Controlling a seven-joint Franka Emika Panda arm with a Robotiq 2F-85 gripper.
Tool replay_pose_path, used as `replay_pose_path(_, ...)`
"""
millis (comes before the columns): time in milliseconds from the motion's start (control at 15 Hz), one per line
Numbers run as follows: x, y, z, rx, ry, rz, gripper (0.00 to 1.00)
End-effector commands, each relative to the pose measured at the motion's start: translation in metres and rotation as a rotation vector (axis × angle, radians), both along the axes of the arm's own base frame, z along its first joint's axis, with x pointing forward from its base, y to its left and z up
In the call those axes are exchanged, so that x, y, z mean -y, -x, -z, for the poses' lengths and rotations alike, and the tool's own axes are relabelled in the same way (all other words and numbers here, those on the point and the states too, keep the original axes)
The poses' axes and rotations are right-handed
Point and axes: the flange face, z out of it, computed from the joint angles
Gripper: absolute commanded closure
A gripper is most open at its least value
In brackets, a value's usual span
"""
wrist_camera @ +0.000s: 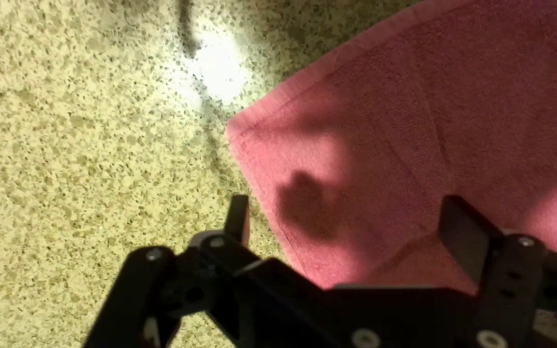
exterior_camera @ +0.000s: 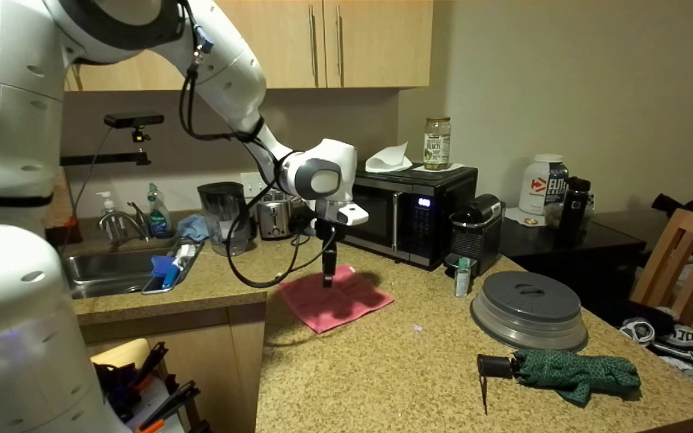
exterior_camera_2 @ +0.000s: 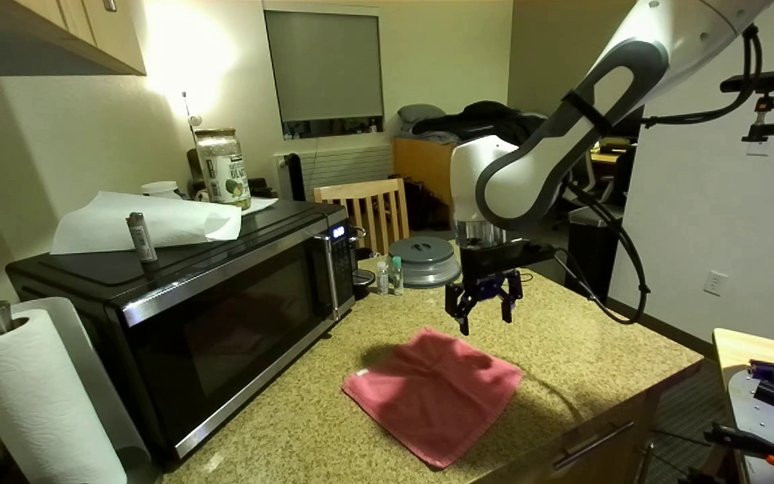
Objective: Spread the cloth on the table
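Wrist view: gripper [wrist_camera: 344, 208] hangs empty, jaws well apart, above the pink-red cloth [wrist_camera: 380, 135] on the speckled granite-look desk [wrist_camera: 90, 169], 1 cloth edge showing between the jaws, main spread rightward.

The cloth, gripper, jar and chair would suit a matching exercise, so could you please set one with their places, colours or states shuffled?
1. Cloth
2. Gripper
3. Jar
4. Chair

A. on top of the microwave
B. pink-red, lying on the table
C. wooden, with a slatted back
D. open, holding nothing

Pairs: 1-B; 2-D; 3-A; 4-C
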Motion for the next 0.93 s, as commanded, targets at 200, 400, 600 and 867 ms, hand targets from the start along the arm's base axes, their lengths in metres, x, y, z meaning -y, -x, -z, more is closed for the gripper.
replay_pose_path(200, 0.018, 0.023, -0.017, 0.042, -0.020, 0.060, 0.00)
replay_pose_path(400, 0.025, 0.026, -0.023, 0.072, 0.007, 0.086, 0.00)
replay_pose_path(600, 0.031, 0.031, -0.032, 0.106, 0.022, 0.111, 0.00)
replay_pose_path(867, 0.035, 0.037, -0.043, 0.137, 0.044, 0.126, 0.00)
